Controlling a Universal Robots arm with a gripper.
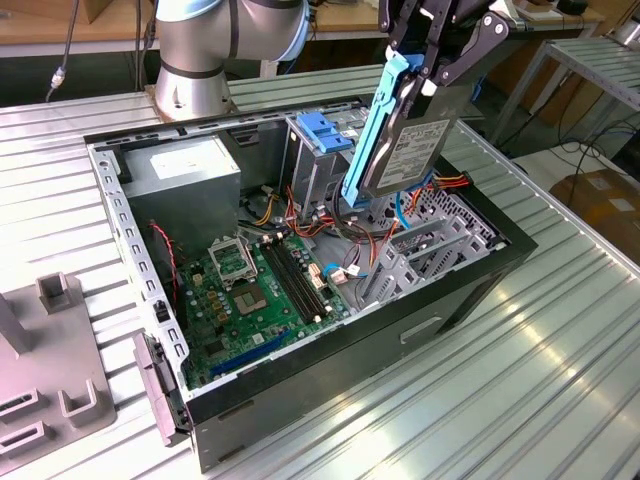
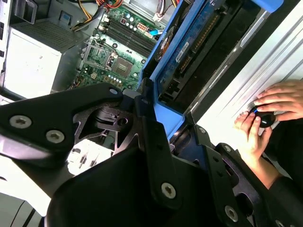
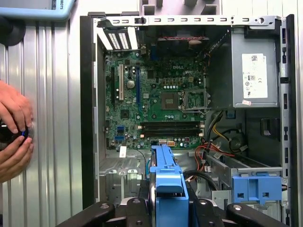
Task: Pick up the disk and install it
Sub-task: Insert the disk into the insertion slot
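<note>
1. The disk (image 1: pixel 408 150) – silver metal with a white label, edged in blue plastic – was held in the air, stood on end and tilted, over the drive-bay end of the open computer case (image 1: pixel 400 335). Its lower end hung just beside the drive cage (image 1: pixel 318 150); whether it touched anything there could not be told.
2. The gripper (image 1: pixel 425 72) was closed upon the disk's upper end. In the second wrist view its black fingers (image 2: pixel 149 127) were seen clamped against the blue edging.
3. The drive cage, grey metal with a blue handle (image 3: pixel 258 187), was set upright inside the case, and coloured cables (image 1: pixel 440 186) were strung near it.
4. A green motherboard (image 1: pixel 250 290) was laid flat on the case floor. A grey power supply (image 1: pixel 185 185) with a white sticker was mounted in the corner nearest the arm's base (image 1: pixel 195 60).
5. The case was laid on its side, open face upward, on a table (image 1: pixel 560 330) of ribbed aluminium. A grey fixture (image 1: pixel 55 375) was placed close beside it, at the exterior view's left.
6. A person's hands (image 3: pixel 14 111) – shown in both wrist views – were rested on the table outside the case, closed around a small dark object (image 2: pixel 264 118).
</note>
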